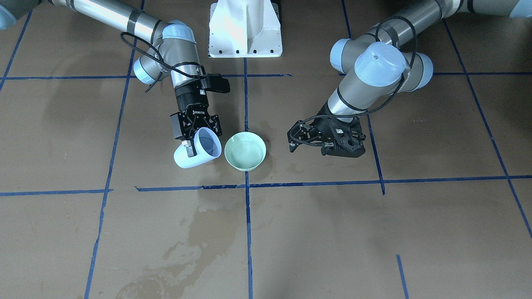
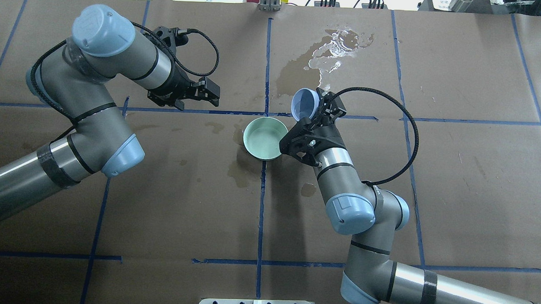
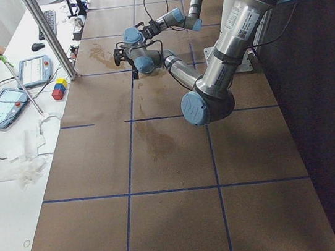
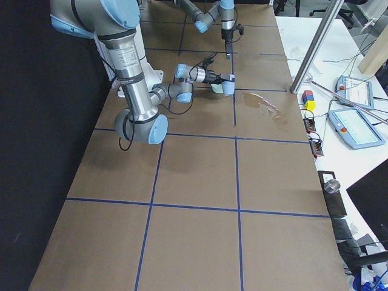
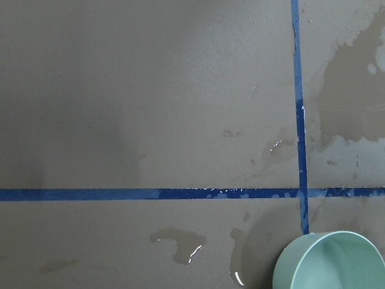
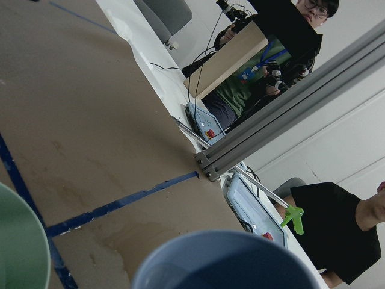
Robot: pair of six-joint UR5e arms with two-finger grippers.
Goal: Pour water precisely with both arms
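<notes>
My right gripper [image 1: 194,143] is closed around the body of a pale blue cup [image 1: 198,150], which is tilted with its mouth toward a mint-green bowl [image 1: 245,162] just beside it. The cup [image 2: 304,103] and bowl [image 2: 253,130] also show in the overhead view, with the right gripper [image 2: 318,107] behind the cup. Clear water [image 1: 246,150] lies in the bowl. I cannot tell whether water is in the cup. My left gripper [image 1: 309,146] is open and empty, pointing nearly straight down a hand's width from the bowl's other side; it also shows in the overhead view [image 2: 211,95]. The bowl's rim [image 5: 301,253] shows in the left wrist view.
Wet patches and a glistening puddle [image 2: 335,44] mark the brown paper beyond the bowl, with more stains [image 1: 183,249] on the operators' side. The white pedestal [image 1: 245,29] stands between the arms. Operators [image 6: 337,217], tablets [image 4: 357,124] and a metal post [image 4: 318,45] stand off the table's far edge.
</notes>
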